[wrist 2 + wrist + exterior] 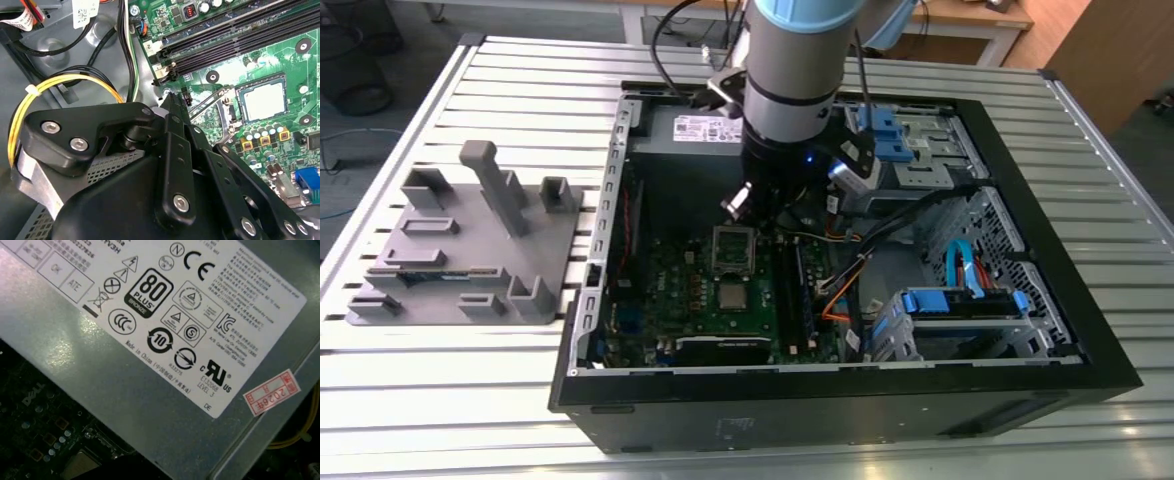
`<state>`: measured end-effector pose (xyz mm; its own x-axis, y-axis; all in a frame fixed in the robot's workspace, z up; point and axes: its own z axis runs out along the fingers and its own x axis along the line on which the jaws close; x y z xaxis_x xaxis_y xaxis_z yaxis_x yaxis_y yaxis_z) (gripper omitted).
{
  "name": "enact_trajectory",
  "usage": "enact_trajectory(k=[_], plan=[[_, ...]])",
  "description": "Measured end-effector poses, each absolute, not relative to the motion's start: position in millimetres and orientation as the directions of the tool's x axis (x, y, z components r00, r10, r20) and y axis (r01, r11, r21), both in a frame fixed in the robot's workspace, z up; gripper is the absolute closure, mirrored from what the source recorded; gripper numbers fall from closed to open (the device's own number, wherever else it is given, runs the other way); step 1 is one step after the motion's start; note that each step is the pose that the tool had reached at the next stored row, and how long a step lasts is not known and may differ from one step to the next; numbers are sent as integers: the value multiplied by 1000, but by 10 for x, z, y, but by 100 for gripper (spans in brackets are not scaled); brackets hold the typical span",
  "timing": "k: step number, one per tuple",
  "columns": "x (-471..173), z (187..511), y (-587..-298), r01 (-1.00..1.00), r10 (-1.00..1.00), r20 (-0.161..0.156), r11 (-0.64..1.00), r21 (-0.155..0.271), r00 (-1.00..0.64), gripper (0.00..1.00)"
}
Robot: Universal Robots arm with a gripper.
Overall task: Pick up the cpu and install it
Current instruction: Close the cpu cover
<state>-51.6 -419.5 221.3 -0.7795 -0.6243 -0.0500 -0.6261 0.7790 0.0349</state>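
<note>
The claw point(767, 205) hangs inside the open computer case point(1067, 330), low over the upper part of the green motherboard point(687, 290) and close beside the grey power supply point(687, 128). In the second wrist view its black linkage point(170, 165) crowds the foreground and the fingertips are hidden, so I cannot tell how far the claw is open or whether it has hold of anything.

Just past the claw in the second wrist view lies the socket point(262, 100) with its metal frame point(220, 107) swung up; the cpu point(263, 101) sits flat inside it, silvery top up, apart from the claw. In the exterior view the socket area is a pale rectangle point(734, 248) just beyond the claw toward the case's near wall. A little further on the same board sits a small square silvery chip point(731, 297).

Beside the socket run the long black memory slots point(235, 37). On the claw's other side a loop of yellow wires point(65, 82) bends across black cables point(107, 47).

In the first wrist view the power supply's white label point(165, 315) and a small red-and-white sticker point(272, 392) show on its grey face.

Further from the claw, on the exterior view's right, are blue-tabbed drive bays point(961, 305) and a blue cable point(958, 262). Outside the case, well apart on the exterior view's left, a grey holder with upright posts point(467, 245) stands on the slatted metal tabletop point(440, 370).
</note>
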Motion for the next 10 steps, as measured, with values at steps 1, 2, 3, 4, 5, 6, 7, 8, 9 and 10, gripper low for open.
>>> enact_trajectory(k=[1, 2, 3, 4, 5, 6, 7, 8, 9, 10], plan=[[-518, 2213, -4200, -630, -628, -50, 776, 35, -776, 89], [-520, 2215, -4205, -634, -632, -51, 773, 34, -773, 89], [-522, 2217, -4210, -637, -635, -51, 770, 34, -770, 89], [-523, 2221, -4213, -640, -638, -51, 767, 34, -768, 89], [-523, 2226, -4217, -643, -641, -52, 765, 33, -766, 89], [-524, 2232, -4220, -646, -644, -52, 763, 33, -763, 89], [-525, 2238, -4223, -648, -647, -52, 761, 33, -761, 89], [-526, 2246, -4226, -651, -649, -53, 758, 33, -759, 89], [-526, 2253, -4228, -654, -652, -53, 756, 33, -756, 89], [-527, 2259, -4230, -657, -655, -53, 753, 32, -754, 89]])
